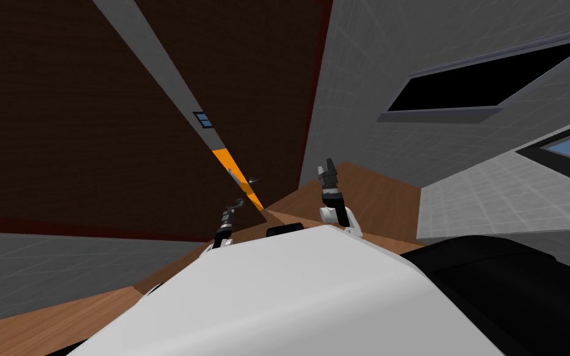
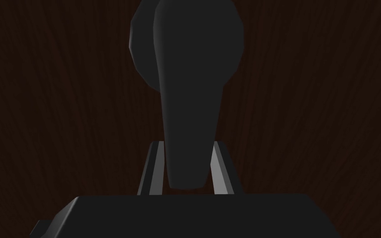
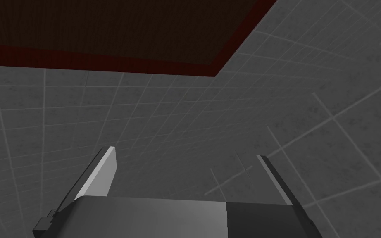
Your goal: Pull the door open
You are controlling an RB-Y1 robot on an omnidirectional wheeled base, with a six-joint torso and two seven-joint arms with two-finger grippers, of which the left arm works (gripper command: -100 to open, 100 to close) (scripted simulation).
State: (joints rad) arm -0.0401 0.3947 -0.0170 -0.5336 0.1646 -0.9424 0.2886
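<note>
Pinching the dark lever handle (image 2: 189, 103) at the centre of the left wrist view, the left gripper (image 2: 187, 144) pressed its 2 fingers against the lever's sides. The lever's long axis ran straight away from the jaws toward the dark brown door (image 2: 61, 103). The right gripper (image 3: 185, 153) was spread and empty, farther off.

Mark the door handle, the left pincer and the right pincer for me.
door handle (image 2: 187, 95): left wrist view, middle of the dark lever.
left pincer (image 2: 187, 144): left wrist view, midway between its fingertips, shut on the handle.
right pincer (image 3: 186, 153): right wrist view, midway between its open fingertips.
</note>
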